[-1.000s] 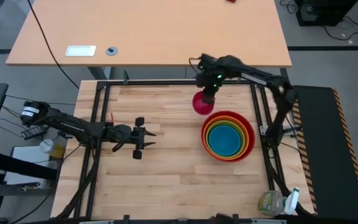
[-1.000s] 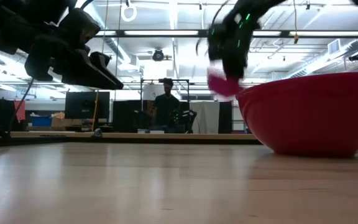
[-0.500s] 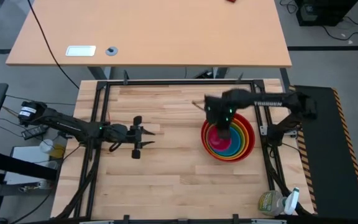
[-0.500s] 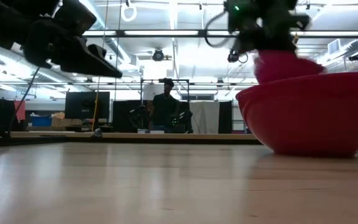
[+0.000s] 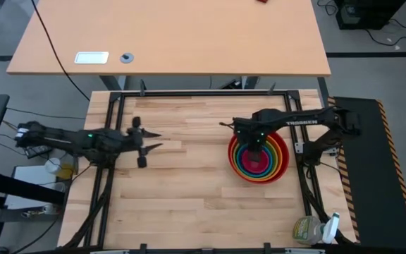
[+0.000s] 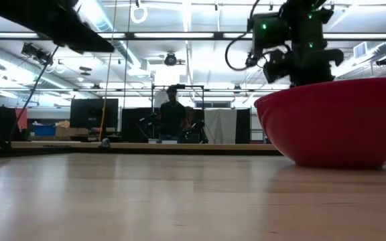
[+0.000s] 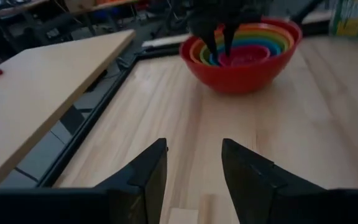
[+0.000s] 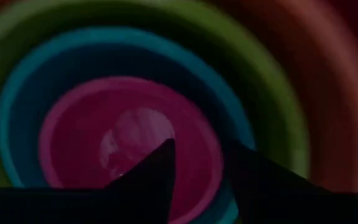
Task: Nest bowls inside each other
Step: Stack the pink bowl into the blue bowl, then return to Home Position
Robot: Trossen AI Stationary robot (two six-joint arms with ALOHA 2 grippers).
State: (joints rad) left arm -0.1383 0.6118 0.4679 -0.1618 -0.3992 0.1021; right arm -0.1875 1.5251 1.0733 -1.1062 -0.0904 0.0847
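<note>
Nested bowls stand at the table's right. The red bowl (image 5: pixel 283 152) (image 6: pixel 334 120) rests by its base on the wood and holds orange, green (image 8: pixel 266 74) and blue (image 8: pixel 23 93) ones. The pink bowl (image 8: pixel 123 143) (image 7: pixel 248 57) lies innermost. My right gripper (image 5: pixel 258 144) (image 8: pixel 201 168) points down into the stack, open, a finger on either side of the pink bowl's rim. The red bowl's wall hides its fingertips in the low view. My left gripper (image 5: pixel 154 140) (image 7: pixel 194 155) hovers open at the table's left, nothing between its fingers. My right gripper's fingers (image 8: pixel 160 174) come from above and stand astride the pink bowl's rim (image 8: pixel 219 155). Whether they touch it, I cannot tell. The bowl sits level in the blue one.
A black frame rail (image 5: pixel 189 94) runs around the work area. A spray bottle (image 5: pixel 309 229) lies at the near right corner. A second, light table (image 5: pixel 168 35) stands beyond the far edge. A person (image 6: pixel 173 114) stands far back in the room.
My right gripper has carried the pink bowl from beyond the stack's far left side toward the near edge and down. The bowl now lies inside the blue one. My left gripper has risen and drawn back toward the table's left and far edges.
</note>
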